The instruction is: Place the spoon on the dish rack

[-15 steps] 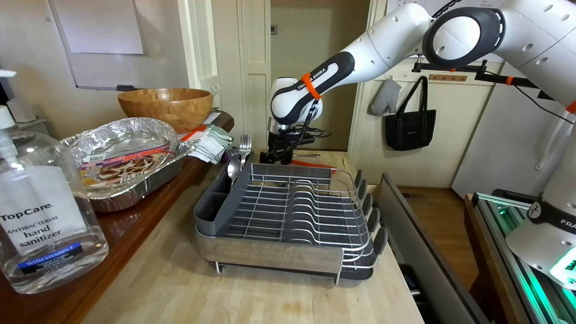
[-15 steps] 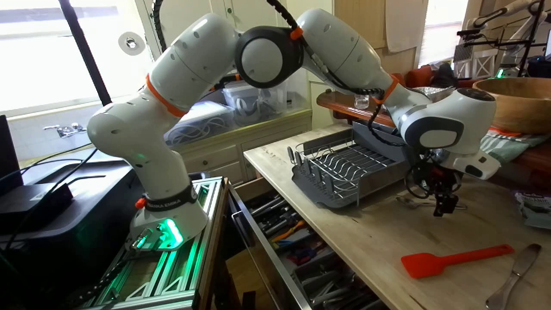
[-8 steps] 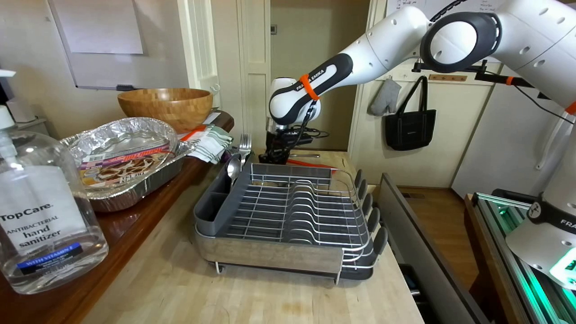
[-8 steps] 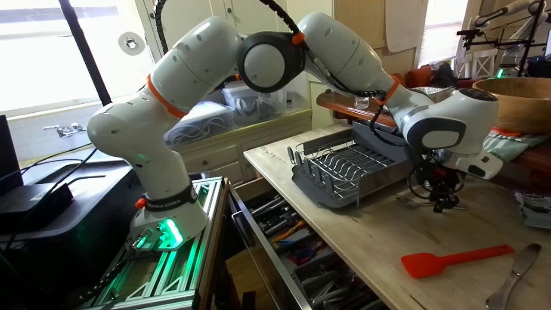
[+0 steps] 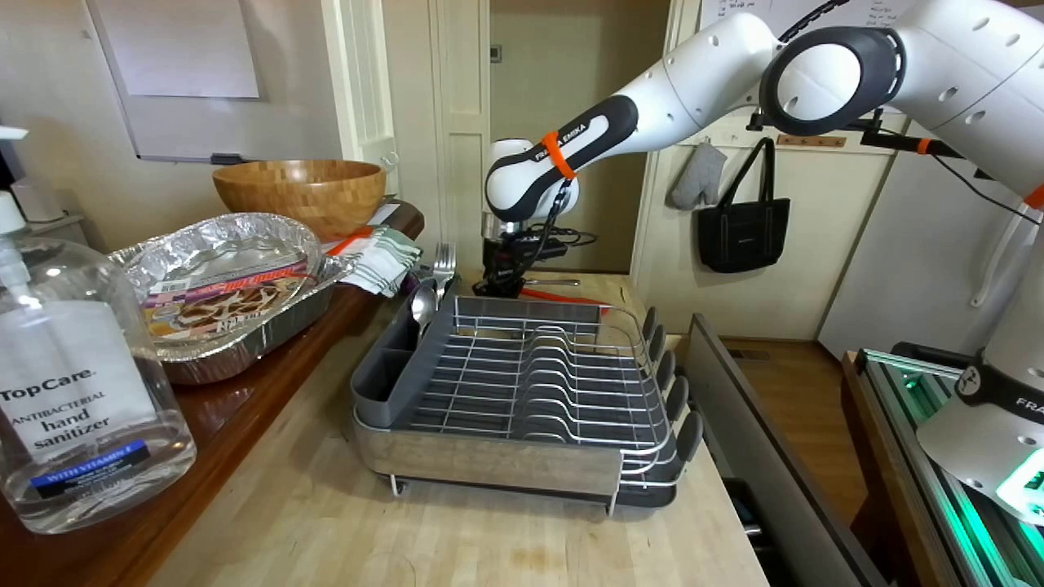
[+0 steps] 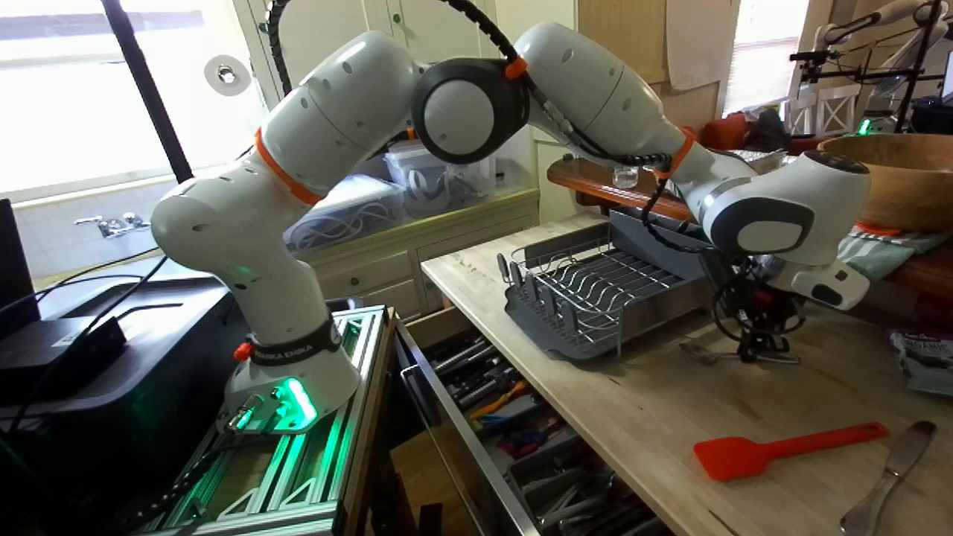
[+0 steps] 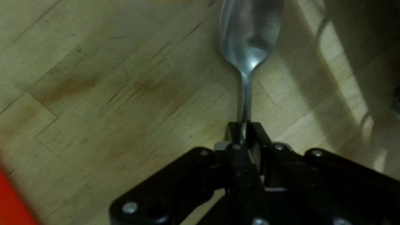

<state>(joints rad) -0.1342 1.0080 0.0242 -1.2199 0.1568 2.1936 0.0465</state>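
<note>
A silvery spoon (image 7: 251, 37) lies at the level of the wooden tabletop, its bowl toward the top of the wrist view. My gripper (image 7: 244, 130) has its two black fingers closed around the spoon's handle, just behind the neck. The handle's rear part is hidden by the gripper. In an exterior view the gripper (image 6: 761, 353) is down at the tabletop, with the spoon's bowl (image 6: 698, 352) poking out toward the rack. Close beside it stands the wire dish rack (image 6: 661, 313), which also fills the middle of an exterior view, with its wood-toned end panel (image 5: 489, 458) facing the camera.
Cutlery, including a fork (image 5: 444, 262) and another spoon (image 5: 423, 306), stands in the rack's grey side holder (image 5: 383, 375). A red spatula (image 6: 744, 455) and a knife (image 6: 893, 473) lie nearby on the table. An open drawer (image 6: 465, 439) runs along the table's edge.
The gripper has come down to the tabletop and its jaws have closed on the spoon's handle. The spoon has shifted slightly toward the rack.
</note>
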